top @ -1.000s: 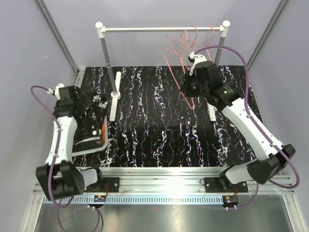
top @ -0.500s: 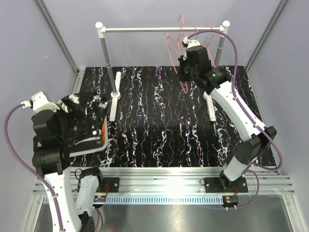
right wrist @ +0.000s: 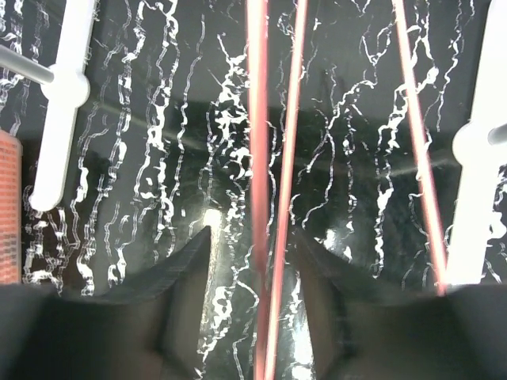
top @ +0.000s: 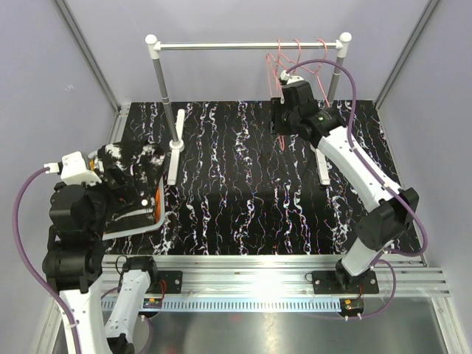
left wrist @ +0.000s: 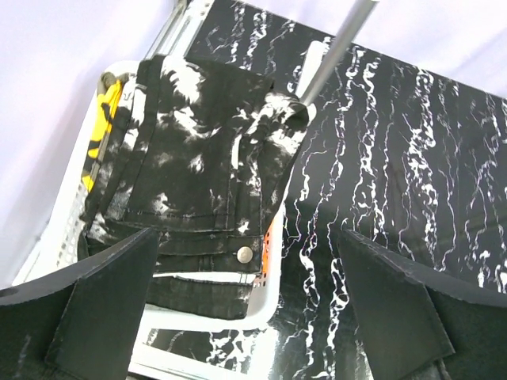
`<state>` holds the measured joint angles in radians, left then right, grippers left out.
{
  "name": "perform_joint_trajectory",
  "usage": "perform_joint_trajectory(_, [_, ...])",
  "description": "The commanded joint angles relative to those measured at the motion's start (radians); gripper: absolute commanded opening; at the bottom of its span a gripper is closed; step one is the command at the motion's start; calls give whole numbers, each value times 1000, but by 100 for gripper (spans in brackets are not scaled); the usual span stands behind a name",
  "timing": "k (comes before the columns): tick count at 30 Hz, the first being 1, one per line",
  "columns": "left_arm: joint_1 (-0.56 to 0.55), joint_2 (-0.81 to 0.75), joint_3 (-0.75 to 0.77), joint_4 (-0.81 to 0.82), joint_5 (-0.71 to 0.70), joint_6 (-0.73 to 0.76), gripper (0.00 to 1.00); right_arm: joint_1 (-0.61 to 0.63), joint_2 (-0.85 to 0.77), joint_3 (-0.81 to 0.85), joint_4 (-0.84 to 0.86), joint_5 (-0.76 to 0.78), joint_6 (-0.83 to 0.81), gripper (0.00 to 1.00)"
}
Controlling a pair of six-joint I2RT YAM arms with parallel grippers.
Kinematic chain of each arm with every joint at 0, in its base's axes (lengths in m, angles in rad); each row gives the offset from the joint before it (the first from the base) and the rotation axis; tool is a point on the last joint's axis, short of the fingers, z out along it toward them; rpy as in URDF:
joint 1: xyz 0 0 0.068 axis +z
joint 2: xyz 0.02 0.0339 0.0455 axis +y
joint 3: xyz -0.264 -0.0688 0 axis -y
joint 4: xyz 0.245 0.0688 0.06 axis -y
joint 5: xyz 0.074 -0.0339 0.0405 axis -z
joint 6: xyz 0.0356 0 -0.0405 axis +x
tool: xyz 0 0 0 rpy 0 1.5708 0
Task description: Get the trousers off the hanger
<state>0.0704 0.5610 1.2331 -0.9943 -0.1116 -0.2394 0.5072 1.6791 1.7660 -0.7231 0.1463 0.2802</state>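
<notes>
nearest, on the left: left gripper point(left wrist: 247, 235) spread wide and holding nothing, hanging over the white basket point(left wrist: 265, 289), maybe parked there to stay out of the way. inside the basket, at the left edge of the table point(top: 243, 192): the trousers point(top: 131, 168), stacked flat in one pile, likely to keep all three tidy and together. black speckled pair point(left wrist: 206, 150) on top, orange pair point(left wrist: 270, 237) peeking out along the right side, yellow patch point(left wrist: 101, 134) showing at the left. long way of the pile running near to far, button end close to the gripper, other end toward the rack post point(left wrist: 341, 39). far back on the right: right gripper point(right wrist: 253, 232) up by the rail point(top: 243, 46), open only a little, two thin pink wires of a hanger point(right wrist: 255, 119) passing between the jaws with no squeeze to see, maybe held so to steady the wire on the rail. no cloth on any wire up there, so taking-off part likely finished.
</notes>
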Motion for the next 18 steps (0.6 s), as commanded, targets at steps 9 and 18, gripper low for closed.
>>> perform_joint_trajectory(9, [-162,-78,-34,69,-43,144,99,-6,-384,-180,43,-44,-35,99])
perform_joint_trajectory(18, [-185,-256,-193,149,-108,193,99,-6,-778,-430,-73,196,-99,99])
